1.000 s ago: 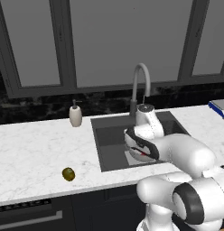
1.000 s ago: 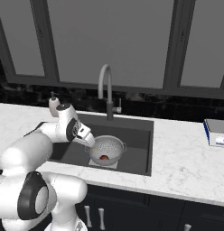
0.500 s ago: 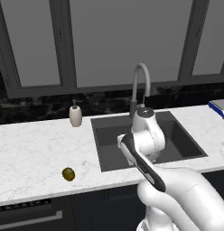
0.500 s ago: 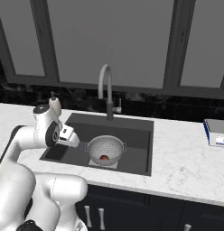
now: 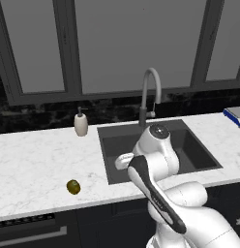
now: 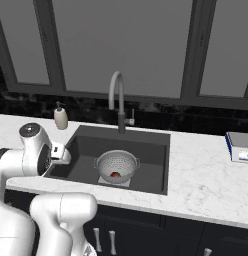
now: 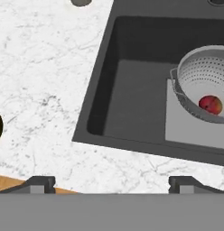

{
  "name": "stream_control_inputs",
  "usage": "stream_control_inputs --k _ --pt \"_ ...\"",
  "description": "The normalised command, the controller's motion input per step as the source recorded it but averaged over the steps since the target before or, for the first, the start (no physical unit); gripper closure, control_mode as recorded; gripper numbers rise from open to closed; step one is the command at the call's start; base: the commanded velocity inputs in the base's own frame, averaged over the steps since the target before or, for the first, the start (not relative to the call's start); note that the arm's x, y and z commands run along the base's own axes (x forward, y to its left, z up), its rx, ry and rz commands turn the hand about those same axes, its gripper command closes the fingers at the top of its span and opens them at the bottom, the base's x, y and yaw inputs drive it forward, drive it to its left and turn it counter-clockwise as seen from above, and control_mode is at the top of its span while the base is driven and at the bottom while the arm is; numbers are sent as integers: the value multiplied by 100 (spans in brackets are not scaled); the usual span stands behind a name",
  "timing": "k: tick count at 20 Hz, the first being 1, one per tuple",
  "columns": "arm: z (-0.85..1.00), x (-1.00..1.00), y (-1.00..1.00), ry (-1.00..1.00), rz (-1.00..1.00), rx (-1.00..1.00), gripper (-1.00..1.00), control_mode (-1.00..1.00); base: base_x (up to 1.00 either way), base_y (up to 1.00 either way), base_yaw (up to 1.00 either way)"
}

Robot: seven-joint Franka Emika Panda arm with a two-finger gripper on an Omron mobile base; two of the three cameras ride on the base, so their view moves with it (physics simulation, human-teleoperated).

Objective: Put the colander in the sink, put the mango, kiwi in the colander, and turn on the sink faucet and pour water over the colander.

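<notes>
— Where are we?
— I see the colander point(image 6: 117, 166) in the sink point(image 6: 154, 150), centre frame, mango point(image 7: 211, 104) inside. My end effector point(image 7: 111, 182) gapes empty. Kiwi point(image 5: 73, 186) waits lower left on the bench point(image 5: 30, 164); faucet point(image 6: 118, 104) dry.

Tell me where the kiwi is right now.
The kiwi lies on the white counter left of the sink in the left base view, near the front edge, in front of the soap bottle.

My colander point(image 6: 117, 166) sits in the sink point(image 6: 151, 172), in front of the faucet point(image 6: 117, 101), with the mango point(image 6: 115, 175) inside it. The kiwi point(image 5: 73, 186) lies on the counter point(image 5: 35, 164) left of the sink, before the soap bottle point(image 5: 81, 123).
</notes>
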Motion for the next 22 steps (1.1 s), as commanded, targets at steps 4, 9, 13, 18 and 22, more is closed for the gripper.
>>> stream_control_inputs --k 4,9,13,18,22 --pt "26 -3 66 10 0 5 -100 -100 0 0 0" --pt "22 -7 67 13 0 0 -100 -100 0 0 0" --pt "3 -7 65 10 0 0 -100 -100 0 0 0" --pt "0 1 48 10 0 -1 -100 -100 0 0 0" --pt "-8 7 49 13 0 0 -100 -100 0 0 0"
